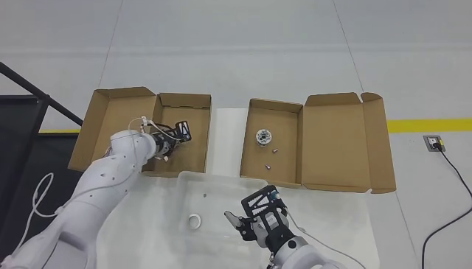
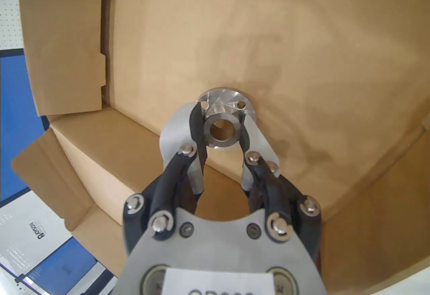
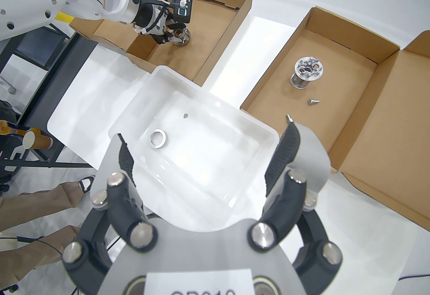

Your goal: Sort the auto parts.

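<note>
My left gripper (image 2: 220, 123) is over the left cardboard box (image 1: 193, 101), shut on a flanged metal hub (image 2: 220, 133) by its collar. Whether the hub's flange touches the box floor I cannot tell. The same gripper (image 3: 173, 35) and hub (image 3: 182, 38) appear in the right wrist view. My right gripper (image 3: 206, 148) hangs open and holds nothing above the right side of a white tray (image 3: 215, 98). A metal ring (image 3: 158, 138) and a tiny dark bit (image 3: 185, 115) lie in that tray.
The right cardboard box (image 1: 284, 167) holds a drilled metal cylinder (image 3: 305, 71) and two small screws (image 3: 313, 101) (image 3: 288, 117). Both boxes have their lids folded outward. The tray sits between the boxes, toward the near table edge.
</note>
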You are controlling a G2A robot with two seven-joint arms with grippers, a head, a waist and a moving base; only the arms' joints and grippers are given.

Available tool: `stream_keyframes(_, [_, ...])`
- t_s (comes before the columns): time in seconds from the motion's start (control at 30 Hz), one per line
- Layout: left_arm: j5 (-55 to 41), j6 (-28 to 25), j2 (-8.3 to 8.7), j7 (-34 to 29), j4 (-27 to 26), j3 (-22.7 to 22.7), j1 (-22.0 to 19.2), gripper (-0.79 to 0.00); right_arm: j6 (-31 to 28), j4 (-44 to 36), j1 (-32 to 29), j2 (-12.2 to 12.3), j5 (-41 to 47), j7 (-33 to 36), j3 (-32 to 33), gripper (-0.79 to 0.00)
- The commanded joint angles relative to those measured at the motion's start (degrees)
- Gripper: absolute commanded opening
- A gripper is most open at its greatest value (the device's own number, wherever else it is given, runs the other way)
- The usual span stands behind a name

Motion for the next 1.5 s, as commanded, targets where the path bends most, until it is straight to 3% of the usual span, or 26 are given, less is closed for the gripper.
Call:
stream_keyframes(0.0, [0.2,-0.1,-0.14,0.3,0.5,-0.1,-0.1,-0.785,0.0,0.0,0.0,0.0,0.0,0.0,0.0,0.000])
stream_keyframes(0.03, [0.2,-0.2,-0.19,0.4,0.7,-0.2,-0.2,-0.779,0.0,0.0,0.0,0.0,0.0,0.0,0.0,0.000])
stream_keyframes(0.1, [0.1,-0.5,-0.26,0.6,1.1,-0.4,-0.3,-0.548,0.0,0.0,0.0,0.0,0.0,0.0,0.0,0.000])
stream_keyframes(0.17, [0.0,-1.0,-0.32,0.7,1.4,-0.7,-0.4,-0.397,0.0,0.0,0.0,0.0,0.0,0.0,0.0,0.000])
stream_keyframes(0.2, [0.0,-1.2,-0.34,0.7,1.5,-0.8,-0.4,-0.209,0.0,0.0,0.0,0.0,0.0,0.0,0.0,0.000])
stream_keyframes(0.23, [-0.2,-1.5,-0.36,0.6,1.6,-0.9,-0.4,-0.089,0.0,0.0,0.0,0.0,0.0,0.0,0.0,0.000])
stream_keyframes(0.27, [-0.4,-1.8,-0.38,0.6,1.7,-1.1,-0.5,-0.043,0.0,0.0,0.0,0.0,0.0,0.0,0.0,0.000])
stream_keyframes(0.53, [-0.3,-3.6,0.54,0.8,0.3,-3.2,-1.5,-0.055,0.0,0.0,0.0,0.0,0.0,0.0,0.0,0.000])
stream_keyframes(0.77, [2.1,-8.0,4.30,1.9,-8.0,-7.7,-0.9,-0.037,0.0,0.0,0.0,0.0,0.0,0.0,0.0,0.000])
stream_keyframes(0.97, [2.7,-14.1,9.79,-0.1,-24.4,-16.7,5.3,-0.025,0.0,0.0,0.0,0.0,0.0,0.0,0.0,0.000])
stream_keyframes(1.1, [1.2,-19.4,13.53,-3.5,-38.5,-25.5,13.0,-0.012,0.0,0.0,0.0,0.0,0.0,0.0,0.0,0.000])
stream_keyframes(1.23, [-2.0,-24.0,16.23,-7.2,-51.9,-33.9,21.6,0.000,0.0,0.0,0.0,0.0,0.0,0.0,0.0,0.000])
stream_keyframes(1.33, [-5.7,-24.0,17.81,-9.7,-59.7,-37.4,27.4,0.000,0.0,0.0,0.0,0.0,0.0,0.0,0.0,0.000])
stream_keyframes(1.47, [-11.2,-24.0,20.24,-12.5,-68.4,-38.5,32.8,0.000,0.0,0.0,0.0,0.0,0.0,0.0,0.0,0.000])
